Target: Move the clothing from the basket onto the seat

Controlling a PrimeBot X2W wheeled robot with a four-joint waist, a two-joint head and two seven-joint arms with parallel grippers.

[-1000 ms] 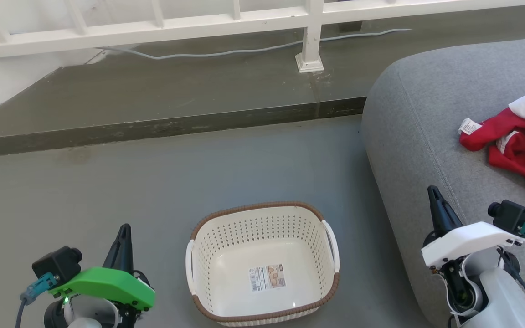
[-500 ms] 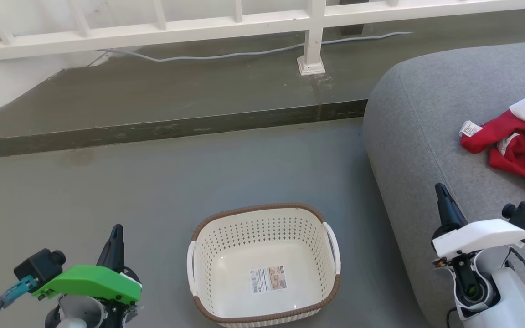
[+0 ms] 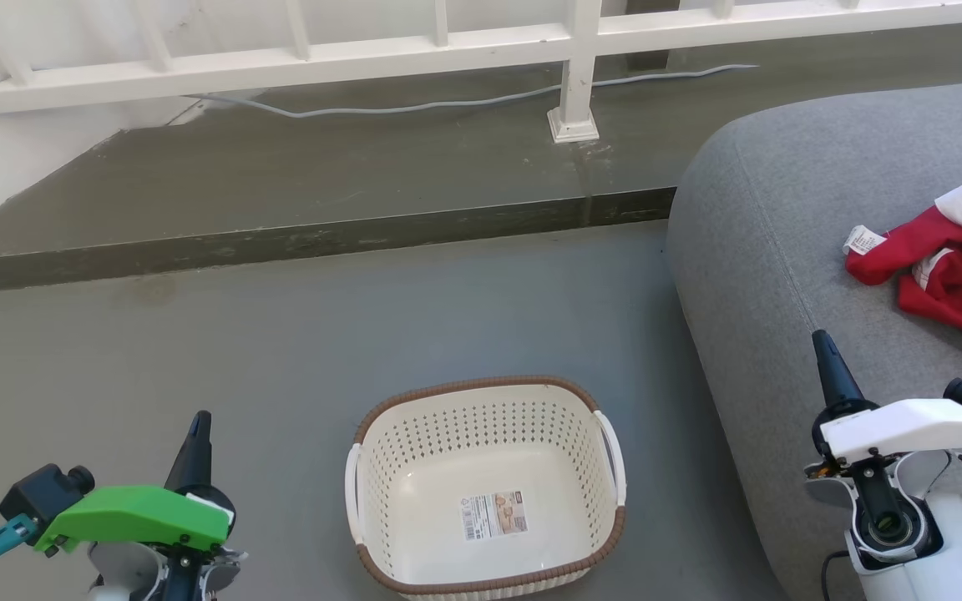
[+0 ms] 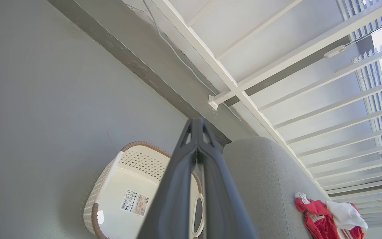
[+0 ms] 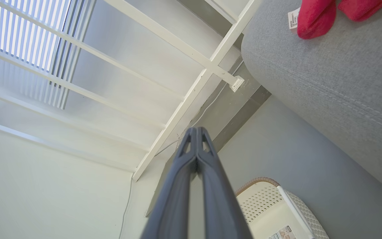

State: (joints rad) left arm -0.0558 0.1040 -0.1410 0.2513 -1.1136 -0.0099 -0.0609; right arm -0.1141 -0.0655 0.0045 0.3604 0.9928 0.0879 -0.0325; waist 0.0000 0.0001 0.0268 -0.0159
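Clothing (image 3: 953, 280) lies on seat (image 3: 761, 242), tag end pointing left, long axis left-right; left tool (image 3: 200, 419) and right tool (image 3: 820, 339) clenched, empty.

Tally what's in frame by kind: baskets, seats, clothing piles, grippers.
basket: 1, nothing in it
seat: 1
clothing pile: 1, red and white, on the seat
grippers: 2, left gripper and right gripper, jaws shut
total: 5
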